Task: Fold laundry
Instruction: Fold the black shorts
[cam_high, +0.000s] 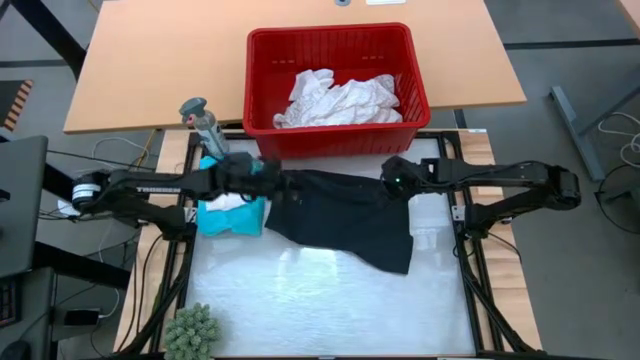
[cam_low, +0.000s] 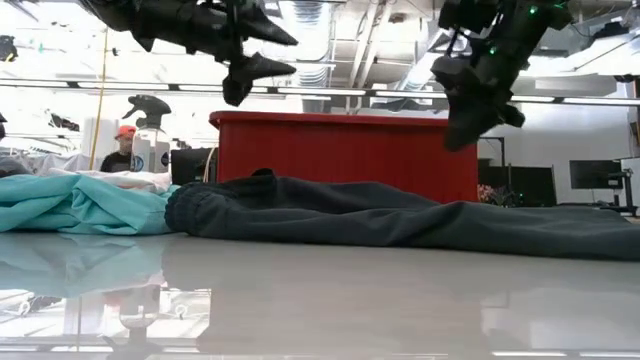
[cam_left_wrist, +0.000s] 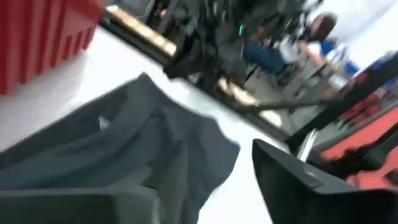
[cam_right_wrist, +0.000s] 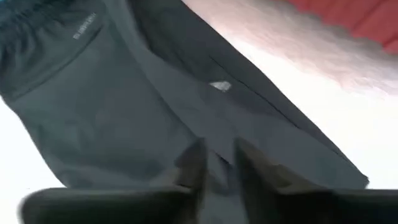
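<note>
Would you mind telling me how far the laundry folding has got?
Done: the teal garment looks like a folded bundle at the table's left. In hand: the black shorts lie spread flat, unfolded, with the left gripper and right gripper raised above them, holding nothing. Left: the white garments sit crumpled in the red basket.

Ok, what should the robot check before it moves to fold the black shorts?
1. Black shorts spread on the table: ok.
2. Left end effector open, raised above the shorts: ok.
3. Right end effector raised off the cloth: ok.
4. Teal garment clear of the shorts: not ok, it lies against them.
5. Red basket apart from the shorts: ok.
</note>
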